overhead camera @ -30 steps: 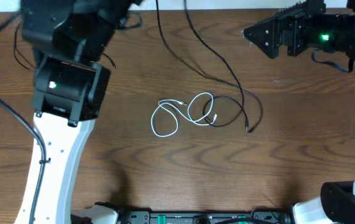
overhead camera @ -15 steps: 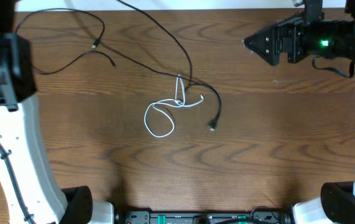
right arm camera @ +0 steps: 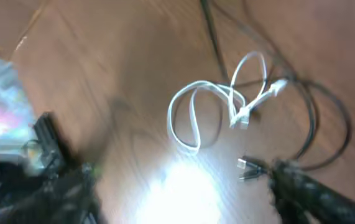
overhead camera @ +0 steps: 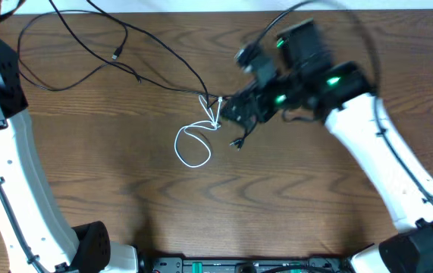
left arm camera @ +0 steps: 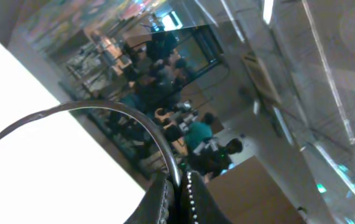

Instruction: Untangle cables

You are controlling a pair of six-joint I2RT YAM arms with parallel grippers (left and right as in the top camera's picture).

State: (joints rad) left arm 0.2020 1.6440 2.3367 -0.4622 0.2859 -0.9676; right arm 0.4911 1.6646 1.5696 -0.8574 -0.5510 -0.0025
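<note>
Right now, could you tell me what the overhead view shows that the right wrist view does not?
Only overhead: the black cables trailing to the table's far left corner, and the left arm. Only right wrist: a glare patch on the table. Both: the looped white cable and a black plug end beside it.

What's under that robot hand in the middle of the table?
A black cable runs under the right gripper, its plug poking out, next to the white cable. The part directly beneath is covered.
</note>
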